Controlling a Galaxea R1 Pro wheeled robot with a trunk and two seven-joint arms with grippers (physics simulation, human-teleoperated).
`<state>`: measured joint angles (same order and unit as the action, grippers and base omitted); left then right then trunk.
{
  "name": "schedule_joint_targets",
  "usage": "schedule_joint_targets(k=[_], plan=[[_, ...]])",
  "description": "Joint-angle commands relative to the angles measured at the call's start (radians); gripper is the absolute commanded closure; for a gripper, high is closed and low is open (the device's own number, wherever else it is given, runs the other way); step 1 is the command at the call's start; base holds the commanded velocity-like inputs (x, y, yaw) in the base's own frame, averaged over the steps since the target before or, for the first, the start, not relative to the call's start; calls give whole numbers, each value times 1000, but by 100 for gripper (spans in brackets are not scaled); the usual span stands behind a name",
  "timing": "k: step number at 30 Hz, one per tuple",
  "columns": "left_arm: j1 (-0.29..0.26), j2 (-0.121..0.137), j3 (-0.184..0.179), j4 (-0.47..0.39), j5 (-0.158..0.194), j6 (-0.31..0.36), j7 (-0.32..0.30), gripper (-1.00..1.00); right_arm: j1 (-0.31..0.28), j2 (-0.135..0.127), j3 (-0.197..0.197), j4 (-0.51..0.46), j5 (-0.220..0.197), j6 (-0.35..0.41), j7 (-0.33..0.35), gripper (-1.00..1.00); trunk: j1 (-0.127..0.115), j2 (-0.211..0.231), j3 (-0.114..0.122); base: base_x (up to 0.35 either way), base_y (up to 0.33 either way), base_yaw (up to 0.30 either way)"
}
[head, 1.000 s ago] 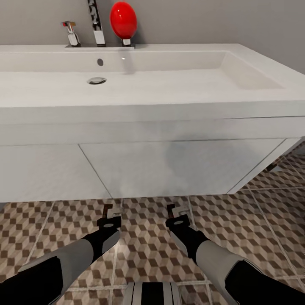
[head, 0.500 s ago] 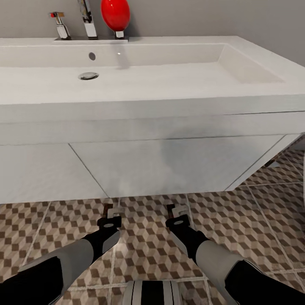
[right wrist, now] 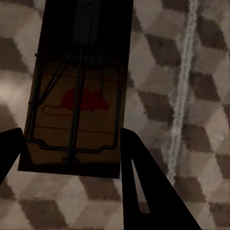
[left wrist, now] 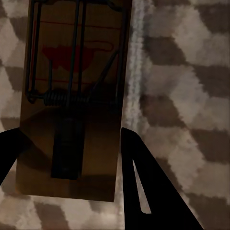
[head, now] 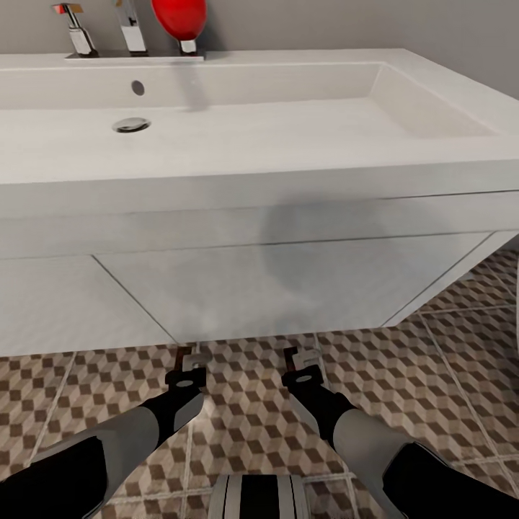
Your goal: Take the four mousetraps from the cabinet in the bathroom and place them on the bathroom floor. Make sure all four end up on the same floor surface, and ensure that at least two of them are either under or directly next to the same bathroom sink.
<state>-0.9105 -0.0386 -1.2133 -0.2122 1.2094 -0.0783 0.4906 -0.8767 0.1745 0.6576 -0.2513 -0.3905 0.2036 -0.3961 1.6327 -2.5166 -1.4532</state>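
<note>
Head view: we've got a mousetrap clamped in each gripper, left gripper (head: 189, 358) and right gripper (head: 301, 358), held low over the bathroom floor (head: 432, 375) right by the sink (head: 288, 180), probably so both land beside it.

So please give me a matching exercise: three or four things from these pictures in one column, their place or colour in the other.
Things:
1. brown wooden mousetrap
2. round chrome drain
3. red egg-shaped object
4. cube-patterned tiled floor

Places:
a. behind the white sink basin, beside the taps
b. between the left gripper fingers
c. in the basin bottom
d. below the vanity

Pairs: 1-b, 2-c, 3-a, 4-d
</note>
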Motion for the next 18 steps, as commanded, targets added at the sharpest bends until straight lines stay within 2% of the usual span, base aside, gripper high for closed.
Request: schedule_joint_targets(k=[1, 14, 18], plan=[[-1, 0, -8, -1, 7, -3, 5, 100, -1, 0, 7, -1, -6, 4, -5, 100, 0, 0, -2, 1, 0, -10], [-1, 0, -8, -1, 7, -3, 5, 100, -1, 0, 9, -1, -5, -13, -6, 100, 0, 0, -14, 0, 0, 0], [-1, 0, -8, -1, 7, -3, 5, 100, -1, 0, 10, 0, -5, -16, -7, 100, 0, 0, -17, 0, 0, 114]])
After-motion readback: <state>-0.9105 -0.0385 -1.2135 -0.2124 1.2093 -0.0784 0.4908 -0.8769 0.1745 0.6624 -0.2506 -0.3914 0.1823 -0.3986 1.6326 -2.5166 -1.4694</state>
